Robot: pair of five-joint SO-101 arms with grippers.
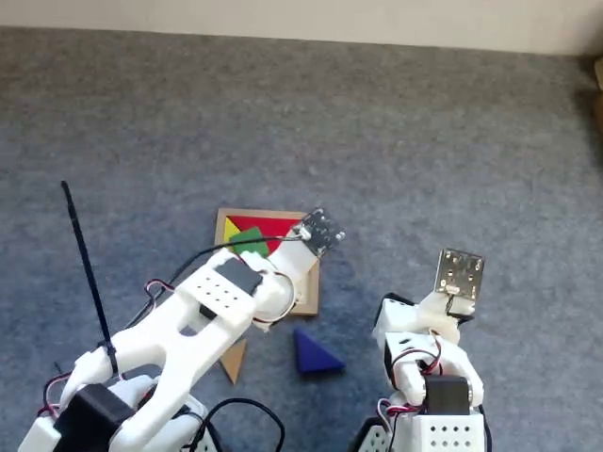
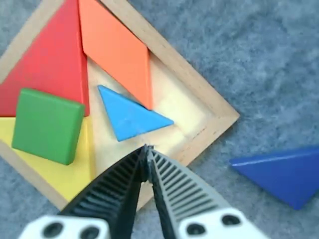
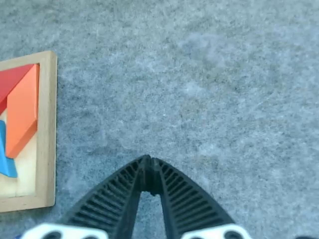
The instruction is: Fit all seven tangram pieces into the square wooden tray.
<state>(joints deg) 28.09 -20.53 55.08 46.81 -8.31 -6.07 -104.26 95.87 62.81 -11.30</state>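
The square wooden tray (image 2: 209, 99) holds a red triangle (image 2: 50, 64), an orange parallelogram (image 2: 117, 50), a light blue triangle (image 2: 129, 117) and a yellow triangle (image 2: 60, 172). A green square (image 2: 47, 124) rests on top of the yellow piece, against the red one. My left gripper (image 2: 146, 149) is shut and empty, hanging over the tray's bare corner beside the light blue triangle. A dark blue triangle (image 1: 316, 355) lies on the carpet just outside the tray (image 1: 311, 297). A tan triangle (image 1: 234, 360) sits partly under the left arm. My right gripper (image 3: 148, 160) is shut over bare carpet, right of the tray (image 3: 47, 129).
Grey carpet covers the whole work area. A thin black rod (image 1: 87, 264) stands at the left. Open carpet stretches beyond and to both sides of the tray.
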